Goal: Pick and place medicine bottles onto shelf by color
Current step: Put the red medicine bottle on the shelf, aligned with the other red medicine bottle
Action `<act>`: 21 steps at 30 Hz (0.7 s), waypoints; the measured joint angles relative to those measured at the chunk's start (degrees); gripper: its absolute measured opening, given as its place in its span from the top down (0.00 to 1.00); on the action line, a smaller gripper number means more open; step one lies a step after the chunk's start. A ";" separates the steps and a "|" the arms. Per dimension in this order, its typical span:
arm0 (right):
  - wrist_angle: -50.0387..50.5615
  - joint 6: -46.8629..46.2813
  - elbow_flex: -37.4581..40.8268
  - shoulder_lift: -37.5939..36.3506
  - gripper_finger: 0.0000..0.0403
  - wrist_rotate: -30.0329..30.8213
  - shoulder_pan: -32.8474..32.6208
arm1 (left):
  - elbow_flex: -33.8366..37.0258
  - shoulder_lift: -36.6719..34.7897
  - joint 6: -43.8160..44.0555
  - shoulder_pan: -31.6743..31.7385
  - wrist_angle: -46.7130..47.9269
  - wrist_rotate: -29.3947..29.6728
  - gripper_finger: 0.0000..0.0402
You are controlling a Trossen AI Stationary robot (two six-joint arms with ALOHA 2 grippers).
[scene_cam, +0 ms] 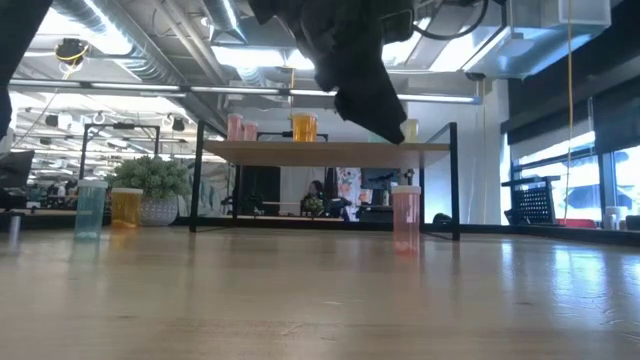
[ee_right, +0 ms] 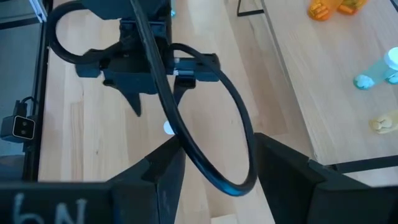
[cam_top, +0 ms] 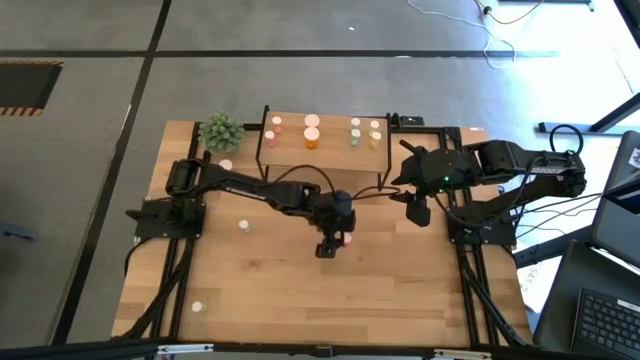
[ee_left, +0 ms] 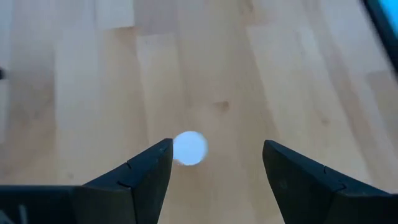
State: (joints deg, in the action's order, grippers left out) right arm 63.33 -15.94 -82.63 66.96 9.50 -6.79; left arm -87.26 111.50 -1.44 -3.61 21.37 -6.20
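Your left gripper (cam_top: 335,243), jaws apart, hovers over the pink pale-capped bottle (ee_left: 189,148) before the light-wood shelf (cam_top: 320,145); lower and close. Right gripper (cam_top: 418,208) waits part-open.

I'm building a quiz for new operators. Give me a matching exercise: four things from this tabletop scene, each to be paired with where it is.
1. spiky green potted plant
2. pink-red medicine bottle
3. large orange medicine bottle
4. right gripper

a. on the light-wood shelf
b. on the table, by the shelf's left end
c. under the open left gripper
d. off the shelf's front right corner

Pairs: 1-b, 2-c, 3-a, 4-d
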 joint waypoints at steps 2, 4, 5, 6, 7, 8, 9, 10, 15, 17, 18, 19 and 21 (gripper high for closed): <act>0.00 -0.02 0.00 0.00 0.53 0.02 0.00 | 0.00 0.00 -0.51 0.37 0.19 1.19 0.39; 0.00 -0.02 0.00 0.00 0.53 0.05 0.00 | 0.00 0.00 -0.27 0.83 0.16 1.35 0.39; 0.00 -0.02 0.00 0.00 0.53 0.06 0.00 | 0.00 0.00 0.21 0.98 0.21 1.36 0.39; 0.00 -0.02 0.00 0.00 0.53 0.09 0.00 | 0.00 0.00 0.72 1.04 0.23 1.41 0.39; 0.00 -0.02 0.00 0.00 0.53 0.08 0.00 | 0.00 0.00 0.87 1.04 0.23 1.55 0.39; 0.00 -0.02 0.00 0.00 0.53 0.07 0.00 | 0.00 0.00 0.89 1.03 0.13 1.62 0.39; 0.00 -0.02 0.00 0.00 0.53 0.08 0.00 | -0.01 0.29 0.91 0.98 -0.28 1.96 0.39; 0.00 -0.02 0.00 0.00 0.53 0.07 0.00 | -0.09 0.77 0.94 0.95 -1.14 2.35 0.39; -0.03 -0.02 0.00 0.01 0.53 0.06 0.02 | -0.25 2.50 0.90 0.53 -2.66 3.06 0.39; -0.01 -0.05 0.00 0.01 0.53 0.05 0.02 | 0.12 2.69 0.94 0.37 -1.12 4.30 0.39; -0.05 -0.07 0.00 0.00 0.53 0.04 0.02 | 0.12 2.69 0.93 0.24 -1.46 4.31 0.39; -0.09 -0.07 0.00 0.02 0.53 0.04 0.00 | 0.03 2.71 0.89 0.14 -2.22 4.44 0.39; -0.05 -0.07 0.00 0.00 0.53 0.02 0.02 | -0.11 2.96 0.98 0.14 -2.52 4.38 0.39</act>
State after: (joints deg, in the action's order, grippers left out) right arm 63.29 -16.01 -82.63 66.96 9.52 -6.77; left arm -87.37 114.46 -0.46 -3.46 18.85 -1.83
